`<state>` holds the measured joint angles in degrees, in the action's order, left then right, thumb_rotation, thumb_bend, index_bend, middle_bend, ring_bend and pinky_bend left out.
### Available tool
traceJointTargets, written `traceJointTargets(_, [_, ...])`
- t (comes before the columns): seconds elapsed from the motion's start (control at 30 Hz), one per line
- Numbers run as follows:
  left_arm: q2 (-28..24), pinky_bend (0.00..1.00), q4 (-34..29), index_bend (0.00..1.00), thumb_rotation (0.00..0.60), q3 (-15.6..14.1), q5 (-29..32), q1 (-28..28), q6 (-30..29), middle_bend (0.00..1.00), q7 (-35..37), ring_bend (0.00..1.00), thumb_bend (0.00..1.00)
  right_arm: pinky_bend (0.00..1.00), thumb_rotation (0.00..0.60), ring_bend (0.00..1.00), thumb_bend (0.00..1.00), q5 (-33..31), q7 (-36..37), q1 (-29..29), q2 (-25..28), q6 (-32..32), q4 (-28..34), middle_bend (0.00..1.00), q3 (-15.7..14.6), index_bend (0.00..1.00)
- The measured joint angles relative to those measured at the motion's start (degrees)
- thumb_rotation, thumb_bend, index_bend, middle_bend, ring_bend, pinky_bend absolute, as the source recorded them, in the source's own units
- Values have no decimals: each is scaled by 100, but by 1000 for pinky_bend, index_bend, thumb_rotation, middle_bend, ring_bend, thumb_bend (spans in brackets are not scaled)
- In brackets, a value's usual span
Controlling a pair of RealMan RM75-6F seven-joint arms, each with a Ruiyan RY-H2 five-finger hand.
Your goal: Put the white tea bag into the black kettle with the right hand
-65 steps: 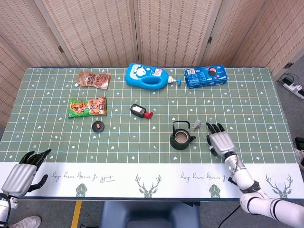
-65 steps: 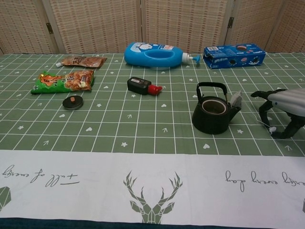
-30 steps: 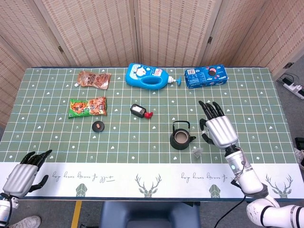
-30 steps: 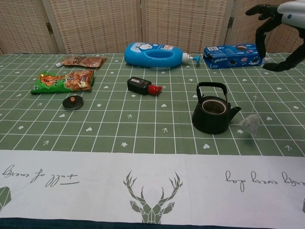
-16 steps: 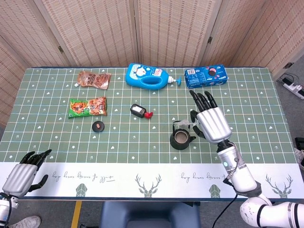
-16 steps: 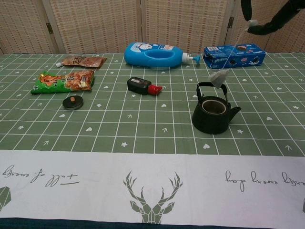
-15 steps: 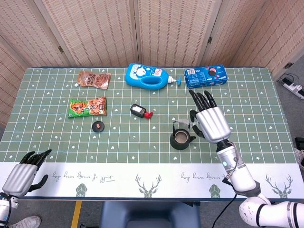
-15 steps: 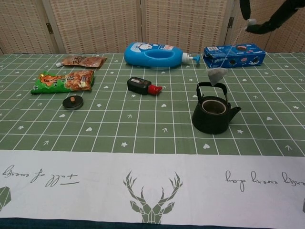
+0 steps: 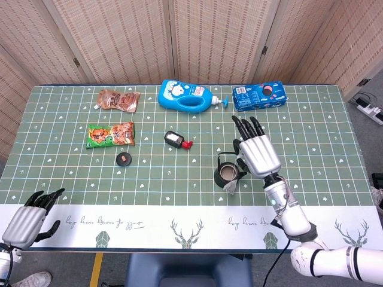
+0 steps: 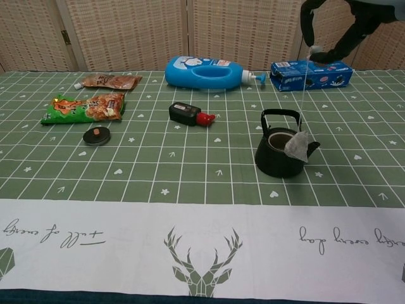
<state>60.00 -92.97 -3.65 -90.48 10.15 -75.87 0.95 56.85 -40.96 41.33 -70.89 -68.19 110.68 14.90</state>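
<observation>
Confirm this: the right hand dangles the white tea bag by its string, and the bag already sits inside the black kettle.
Not inside. The right hand does dangle the white tea bag by its string, but the chest view shows the bag hanging against the outside of the black kettle, beside its spout.

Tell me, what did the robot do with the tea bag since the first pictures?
The right hand picked the white tea bag up off the table by its string, rose, and moved left toward the black kettle. Now the bag dangles low in front of the kettle's rim, apparently not yet inside. The kettle, the blue bottle, the snack packets and the left hand stayed where they were.
</observation>
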Motion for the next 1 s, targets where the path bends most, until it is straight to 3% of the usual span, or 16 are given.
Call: traceJointTargets(1.0, [-5,96,-1,0,600,-10,-33,-13,-37,147,-6,175,403,0,600,84,333,-42,142,77,-188,20,-422,16,-347,562])
